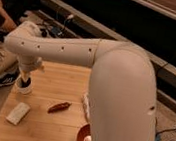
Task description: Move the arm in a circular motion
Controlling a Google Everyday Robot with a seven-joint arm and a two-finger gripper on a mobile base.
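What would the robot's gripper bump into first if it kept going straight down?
The gripper points down at the left end of the wooden table, right above the small white cup. It would probably meet that cup first, though depth is hard to judge.

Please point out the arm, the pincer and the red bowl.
arm (64, 51), camera view, on its horizontal segment.
pincer (25, 81), camera view, at its tip above the table's left edge.
red bowl (84, 140), camera view, on its visible left rim.
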